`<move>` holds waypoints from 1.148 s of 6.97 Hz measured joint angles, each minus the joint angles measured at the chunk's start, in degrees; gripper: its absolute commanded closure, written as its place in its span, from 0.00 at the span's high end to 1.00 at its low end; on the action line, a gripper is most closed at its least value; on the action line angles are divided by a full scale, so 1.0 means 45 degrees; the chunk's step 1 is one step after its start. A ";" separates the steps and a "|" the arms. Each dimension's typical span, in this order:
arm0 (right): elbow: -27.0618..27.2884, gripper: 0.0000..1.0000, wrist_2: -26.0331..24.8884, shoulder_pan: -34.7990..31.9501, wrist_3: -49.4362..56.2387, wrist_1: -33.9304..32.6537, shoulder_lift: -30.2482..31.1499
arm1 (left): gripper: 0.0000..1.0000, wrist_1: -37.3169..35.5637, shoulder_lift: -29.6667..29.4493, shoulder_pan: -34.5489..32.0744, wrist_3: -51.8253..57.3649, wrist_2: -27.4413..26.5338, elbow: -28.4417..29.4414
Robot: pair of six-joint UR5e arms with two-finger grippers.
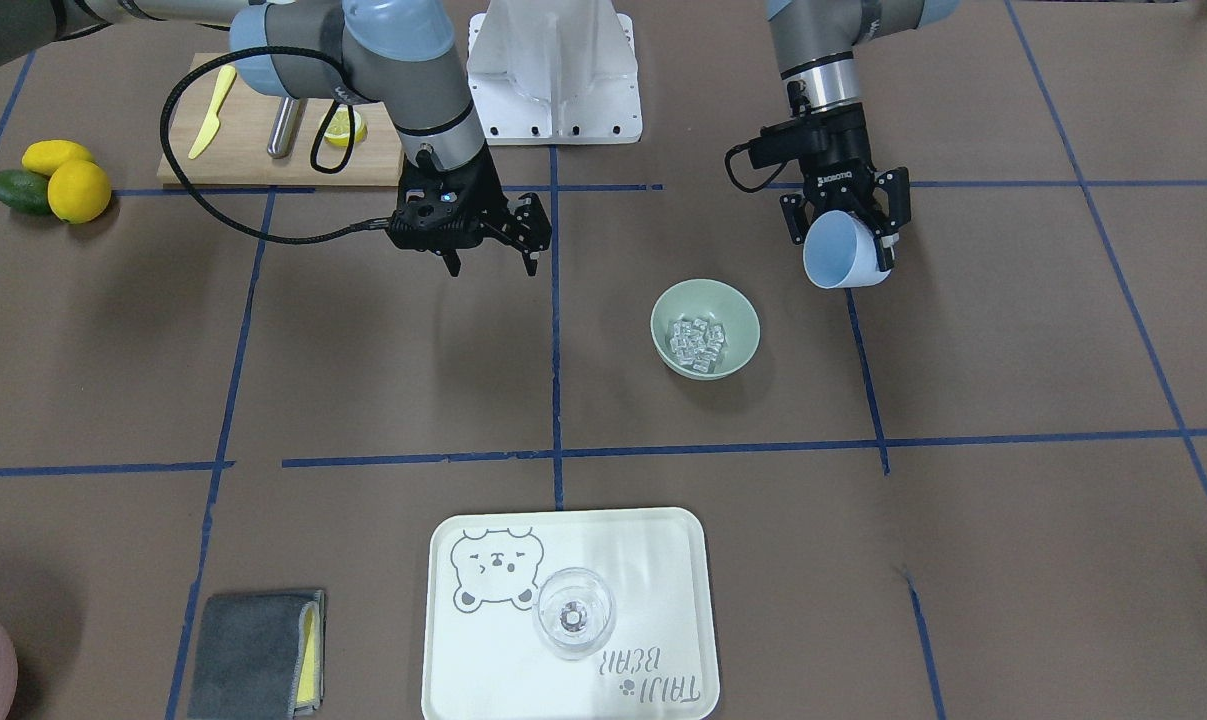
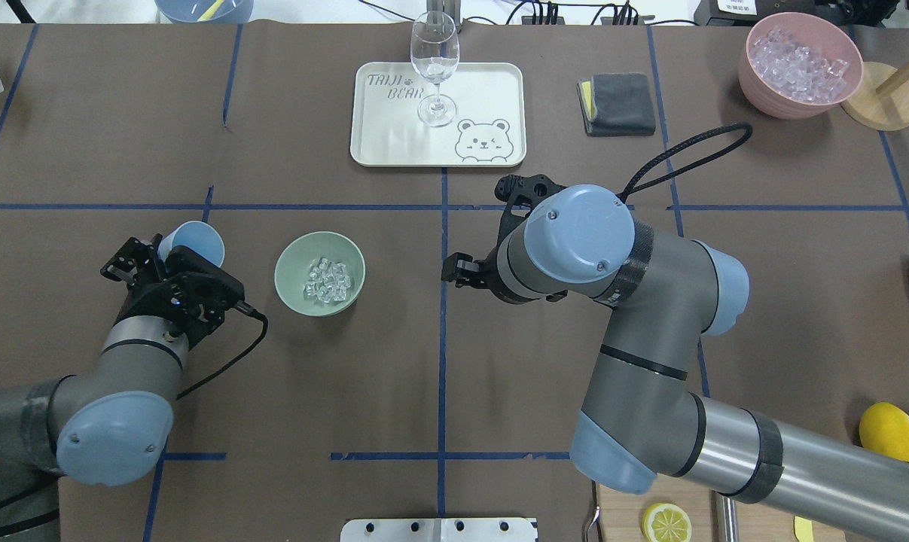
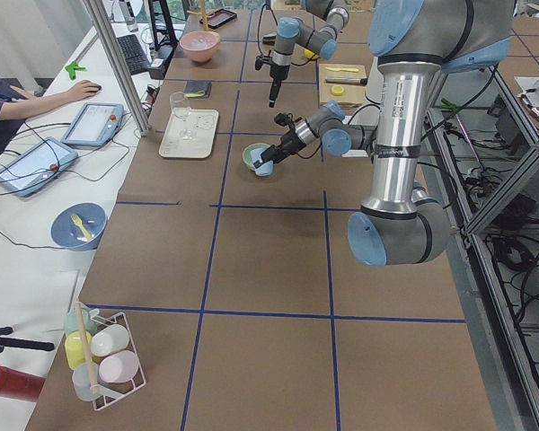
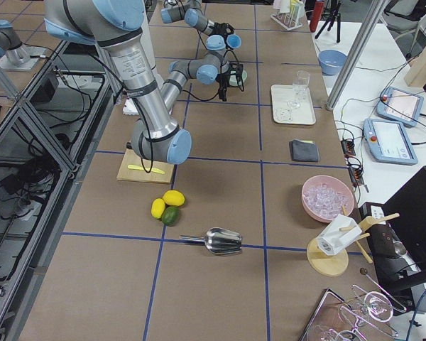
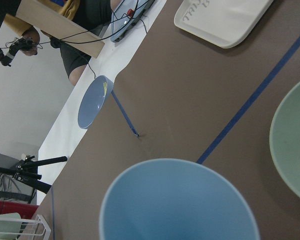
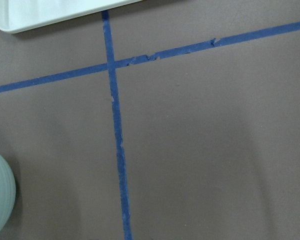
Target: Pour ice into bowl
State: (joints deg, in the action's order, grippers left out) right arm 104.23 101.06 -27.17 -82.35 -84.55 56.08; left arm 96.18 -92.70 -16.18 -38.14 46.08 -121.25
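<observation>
- Seen from over the robot's shoulders, the light blue cup (image 2: 196,239) is pinched in the left gripper (image 1: 843,240). It is tipped on its side above the table, left of the bowl (image 2: 292,260).
- The ice (image 2: 327,281) is heaped inside the sage-green bowl, which is set on the table between the grippers.
- The right gripper (image 1: 493,262) is held spread, with nothing gripped, right of the bowl.

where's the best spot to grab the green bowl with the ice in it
Take the bowl by its rim, straight down, one finger inside the wall and one outside. It sits upright and looks too wide to span, and the ice lies low in the middle. Use the open right gripper on its near side; the left gripper holds the blue cup.
</observation>
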 measured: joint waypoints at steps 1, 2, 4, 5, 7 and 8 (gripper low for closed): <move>0.0007 1.00 -0.0010 0.0033 -0.0047 0.0001 -0.0001 | 0.00 0.2776 0.1262 -0.0083 -0.0114 0.0014 0.0139; 0.0021 1.00 -0.0014 0.0049 -0.0067 0.0000 -0.0007 | 0.00 0.5974 0.2530 -0.0201 -0.0146 0.0031 0.0613; 0.0043 1.00 -0.0015 0.0061 -0.0077 0.0000 -0.0017 | 0.00 1.1035 0.3783 -0.0487 -0.0276 0.0056 0.2429; 0.0052 1.00 -0.0015 0.0060 -0.0077 0.0000 -0.0019 | 0.00 1.3002 0.4233 -0.0548 -0.0726 0.0131 0.3247; 0.0060 1.00 -0.0015 0.0061 -0.0078 0.0000 -0.0033 | 0.00 1.6402 0.4686 -0.0595 -0.2031 0.0293 0.5090; 0.0060 1.00 -0.0015 0.0061 -0.0078 0.0000 -0.0043 | 0.00 1.7428 0.4719 -0.0601 -0.2551 0.0283 0.5831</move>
State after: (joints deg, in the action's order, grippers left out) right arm 104.50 100.99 -26.90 -82.70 -84.55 55.88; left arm 174.61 -71.46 -18.88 -49.62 47.35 -95.01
